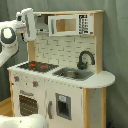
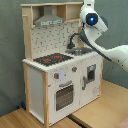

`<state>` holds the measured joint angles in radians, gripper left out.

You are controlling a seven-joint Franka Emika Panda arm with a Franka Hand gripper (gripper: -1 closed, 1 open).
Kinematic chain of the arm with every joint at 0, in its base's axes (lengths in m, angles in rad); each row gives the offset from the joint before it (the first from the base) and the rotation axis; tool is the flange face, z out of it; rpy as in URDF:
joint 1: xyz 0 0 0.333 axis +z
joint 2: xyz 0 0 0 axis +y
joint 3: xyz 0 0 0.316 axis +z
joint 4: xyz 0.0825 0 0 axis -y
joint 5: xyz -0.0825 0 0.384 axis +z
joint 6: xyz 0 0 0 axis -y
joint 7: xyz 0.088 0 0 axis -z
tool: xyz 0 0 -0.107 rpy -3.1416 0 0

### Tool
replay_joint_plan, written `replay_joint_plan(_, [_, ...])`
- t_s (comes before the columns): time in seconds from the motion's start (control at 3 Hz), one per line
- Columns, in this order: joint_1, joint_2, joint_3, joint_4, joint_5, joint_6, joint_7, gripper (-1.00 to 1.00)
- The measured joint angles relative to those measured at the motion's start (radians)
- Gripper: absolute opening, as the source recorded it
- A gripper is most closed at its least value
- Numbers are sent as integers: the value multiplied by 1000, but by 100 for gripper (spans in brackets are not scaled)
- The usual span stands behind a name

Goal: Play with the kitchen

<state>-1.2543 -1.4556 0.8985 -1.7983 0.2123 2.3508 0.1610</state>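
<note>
Plainly, the kitchen [image 1: 60, 75]'s sink [image 1: 74, 73] looks bare.

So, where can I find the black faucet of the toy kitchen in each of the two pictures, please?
First exterior view: the black faucet stands right of centre, behind the sink, with the stovetop to its left.
Second exterior view: the faucet is just right of centre, in the upper half, partly beside the robot arm.
Shared landmark: the black and red stovetop, next to the sink in both exterior views.
</note>
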Motion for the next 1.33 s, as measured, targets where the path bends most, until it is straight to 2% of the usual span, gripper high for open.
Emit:
replay_joint_plan(0.33, [88,-12,-9,-3,-13,-7,-47,100])
replay_joint_plan(0.67, [162,-23,-22,-3,-80,-10,-57,100])
replay_joint_plan(1.0, [198,-31,-40,-4,-170,-42,-57,100])
replay_joint_plan(1.33, [221,-35,-48,-14,-249,-98,-56,100])
